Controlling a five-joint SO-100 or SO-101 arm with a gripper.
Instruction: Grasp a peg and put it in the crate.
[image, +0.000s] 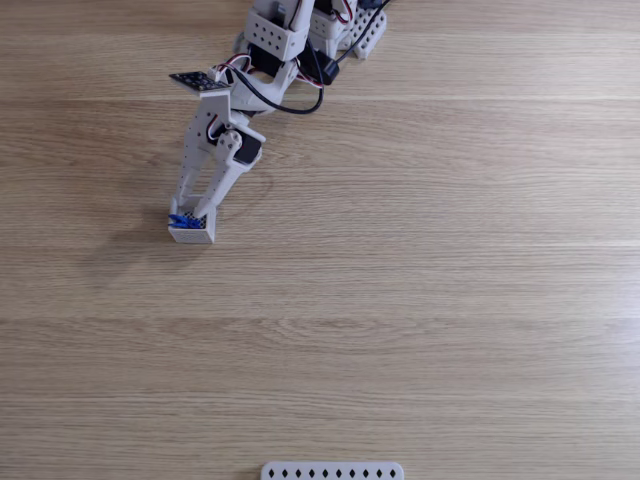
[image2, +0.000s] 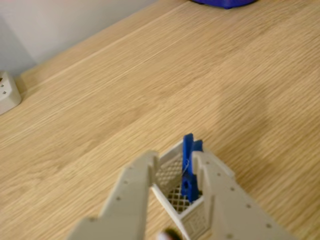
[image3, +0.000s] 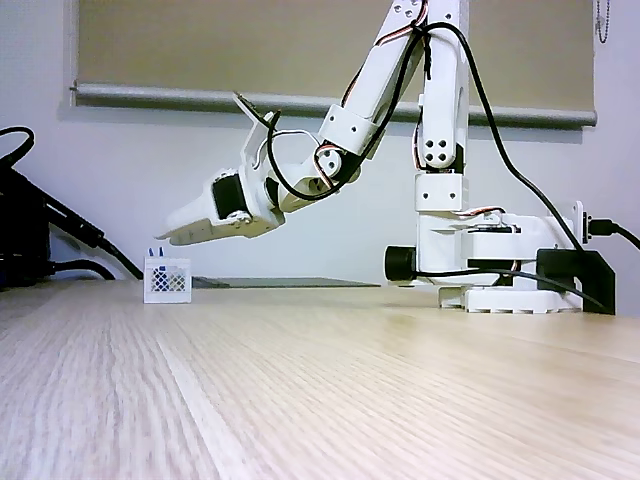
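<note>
The small white crate (image: 190, 235) stands on the wooden table, left of centre in a fixed view. The blue peg (image2: 188, 165) stands tilted inside the crate (image2: 194, 216), its upper end sticking above the rim. My gripper (image2: 175, 159) hovers just over the crate, open, one finger on each side of the opening. The peg leans close to the right finger (image2: 215, 180), and nothing is clamped between the two fingers. From the side, the gripper (image3: 172, 237) hangs a little above the crate (image3: 167, 281), clear of it, and the peg's tips (image3: 156, 250) poke out. From above, the peg (image: 181, 220) shows blue at the gripper (image: 190, 213).
A white perforated strip (image: 332, 471) lies at the table's near edge. The arm's base (image3: 480, 270) stands at the right, with black cables (image3: 40, 235) at the left. A white object (image2: 7, 92) and a blue object (image2: 225, 2) sit at the table's far edges.
</note>
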